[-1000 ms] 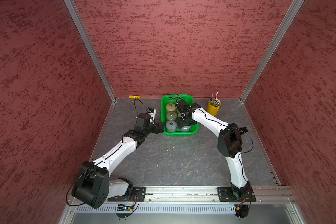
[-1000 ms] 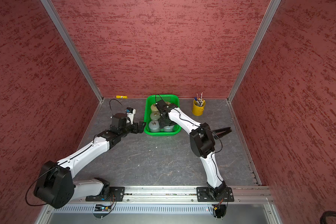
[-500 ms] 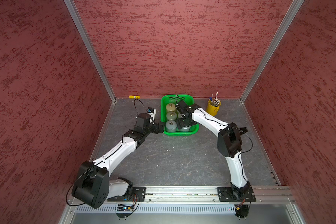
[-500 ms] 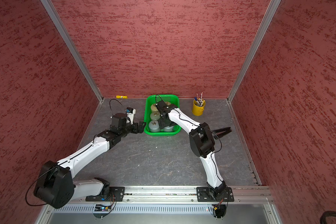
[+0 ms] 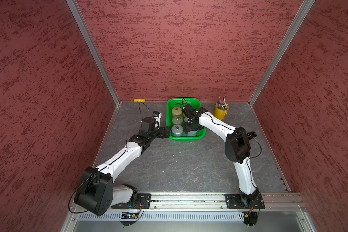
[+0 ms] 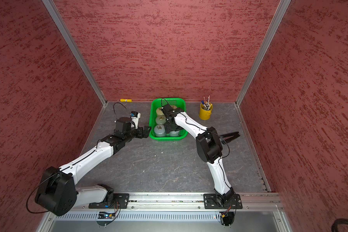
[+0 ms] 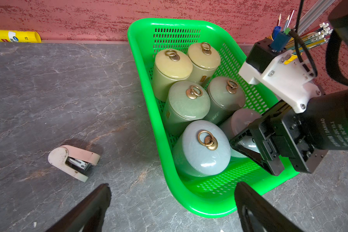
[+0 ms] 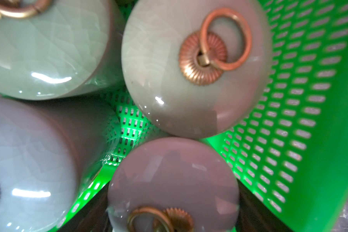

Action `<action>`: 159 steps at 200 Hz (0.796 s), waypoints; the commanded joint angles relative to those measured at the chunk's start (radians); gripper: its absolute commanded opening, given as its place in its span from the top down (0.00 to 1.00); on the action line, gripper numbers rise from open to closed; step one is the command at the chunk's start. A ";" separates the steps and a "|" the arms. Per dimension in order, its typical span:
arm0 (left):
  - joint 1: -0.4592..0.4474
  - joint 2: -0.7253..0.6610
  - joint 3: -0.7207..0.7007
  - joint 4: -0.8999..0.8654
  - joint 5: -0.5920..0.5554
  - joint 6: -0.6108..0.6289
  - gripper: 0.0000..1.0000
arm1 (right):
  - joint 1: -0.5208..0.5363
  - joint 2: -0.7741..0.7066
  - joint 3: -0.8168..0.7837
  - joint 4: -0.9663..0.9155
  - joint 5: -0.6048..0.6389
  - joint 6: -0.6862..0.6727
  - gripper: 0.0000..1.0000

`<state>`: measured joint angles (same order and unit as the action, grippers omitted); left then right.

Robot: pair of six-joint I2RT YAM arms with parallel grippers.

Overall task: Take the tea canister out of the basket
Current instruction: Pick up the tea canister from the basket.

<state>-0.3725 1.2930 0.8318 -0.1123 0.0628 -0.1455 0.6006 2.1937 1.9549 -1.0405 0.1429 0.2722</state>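
The green basket (image 5: 183, 99) (image 6: 168, 99) (image 7: 169, 20) stands at the back of the table and holds several lidded tea canisters with brass ring knobs. My right gripper (image 5: 191, 128) (image 6: 172, 128) (image 8: 173, 221) reaches down into its near right corner. It is shut on the greyish tea canister (image 7: 241, 120) (image 8: 173, 176), with a dark finger against each side. A pale blue canister (image 7: 201, 148) stands beside that one. My left gripper (image 5: 165, 131) (image 6: 146, 130) (image 7: 173, 192) hangs open and empty just outside the basket's near left corner.
A pink stapler (image 7: 74, 160) lies on the table left of the basket. A yellow glue stick (image 5: 139, 100) (image 7: 14, 35) rests against the back wall. A yellow bucket of pens (image 5: 221, 111) (image 6: 205, 112) stands right of the basket. A long black object (image 6: 229, 136) lies behind the right elbow.
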 commanded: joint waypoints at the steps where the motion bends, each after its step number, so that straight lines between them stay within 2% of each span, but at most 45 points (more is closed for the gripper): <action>1: -0.002 0.000 0.005 0.002 0.012 -0.008 0.00 | -0.007 -0.080 0.004 -0.005 0.002 -0.015 0.51; 34: -0.003 0.000 0.009 -0.001 0.017 -0.011 0.00 | -0.006 -0.190 -0.016 -0.017 0.002 -0.036 0.78; 46: -0.003 -0.004 0.009 -0.003 0.014 -0.009 0.00 | -0.006 -0.230 -0.034 -0.016 -0.010 -0.037 0.84; 61: -0.003 -0.007 0.009 -0.005 0.015 -0.009 0.00 | -0.005 -0.283 -0.063 -0.012 -0.014 -0.037 1.00; 111: -0.005 -0.025 0.012 -0.005 0.026 -0.009 0.00 | -0.005 -0.511 -0.224 -0.033 0.057 -0.018 1.00; 159: -0.019 -0.047 -0.005 0.020 0.097 0.024 0.00 | -0.019 -0.688 -0.459 -0.078 0.173 -0.017 1.00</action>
<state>-0.3801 1.2804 0.8318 -0.1123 0.1184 -0.1444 0.5983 1.5692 1.5719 -1.1053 0.2111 0.2462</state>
